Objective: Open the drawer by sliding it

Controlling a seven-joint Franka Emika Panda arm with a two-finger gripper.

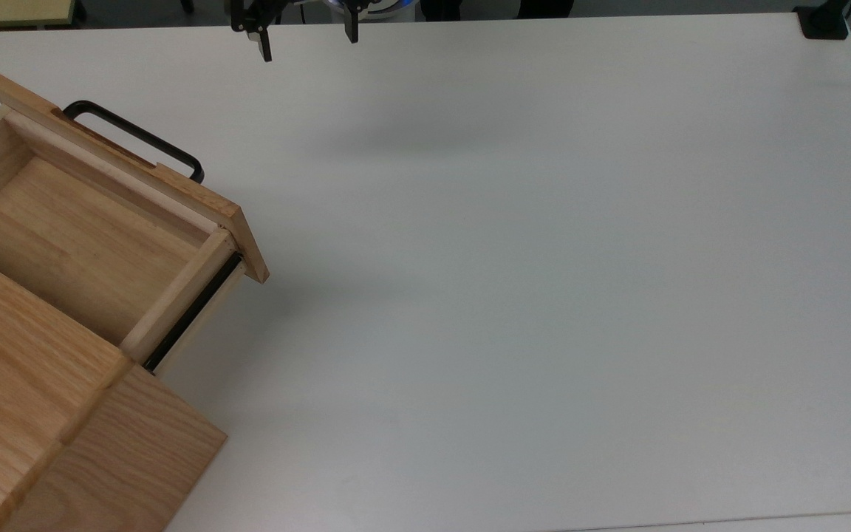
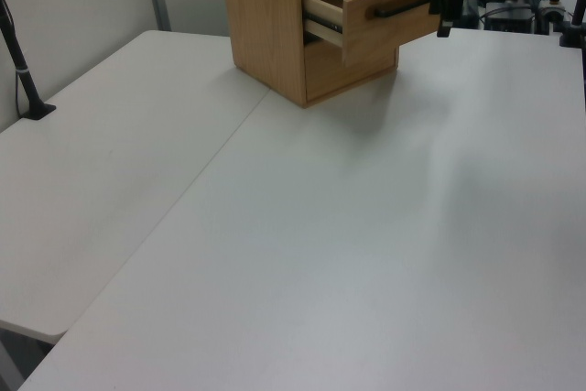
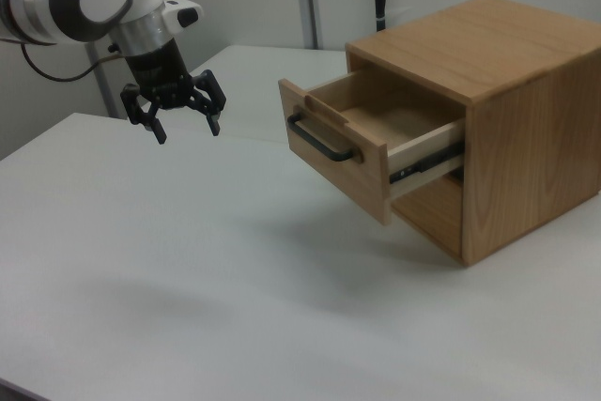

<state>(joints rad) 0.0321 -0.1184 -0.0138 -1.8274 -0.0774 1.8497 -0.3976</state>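
Drawer [image 3: 362,143] slid out — bare inside — gripper [image 3: 187,131] spread, apart.

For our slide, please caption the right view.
Open hand hangs apart from the pulled-out drawer of the wooden cabinet.

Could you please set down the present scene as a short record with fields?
drawer: pulled well out of the cabinet, inside looks bare
handle: black bar on the drawer's front panel, nothing gripping it
side rail: black, exposed along the drawer's side
claw: open, in the air above the table, apart from the drawer, to the right view's left of it
task state: drawer already open
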